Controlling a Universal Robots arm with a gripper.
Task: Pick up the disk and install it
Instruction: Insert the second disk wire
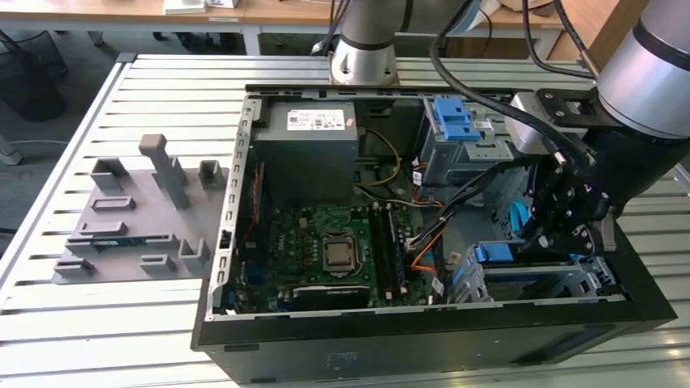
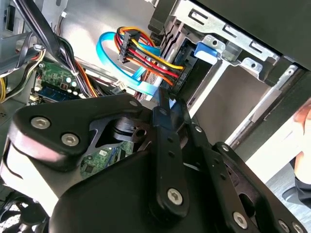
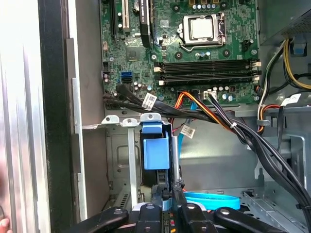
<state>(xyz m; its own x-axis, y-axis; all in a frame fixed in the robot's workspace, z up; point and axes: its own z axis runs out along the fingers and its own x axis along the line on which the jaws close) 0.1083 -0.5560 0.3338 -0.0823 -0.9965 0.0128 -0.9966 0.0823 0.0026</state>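
Observation:
The disk (image 1: 496, 252) sits in the metal drive cage (image 1: 587, 279) at the open computer case's near corner, on the exterior view's right. Its blue carrier frame (image 3: 155, 150) stands between the cage rails. In the second wrist view the blue frame of the disk (image 2: 206, 52) shows inside the cage, with a red, orange and yellow cable plug (image 2: 180, 80) at its end. My gripper (image 1: 536, 242) hangs just above the cage inside the case. Its fingers lie together, tips close to the disk's end, in both wrist views (image 3: 169, 196) (image 2: 170, 104). Nothing shows between them.
The motherboard (image 1: 334, 242) and power supply (image 1: 307, 133) fill the case's other half. Black cable bundles (image 3: 252, 141) and a blue flat cable (image 3: 214, 199) run close to the gripper. A second cage with a blue latch (image 1: 458, 121) stands farther back. A grey fixture plate (image 1: 129, 218) lies beside the case. A hand (image 3: 4, 224) shows across a strip of the table from the case.

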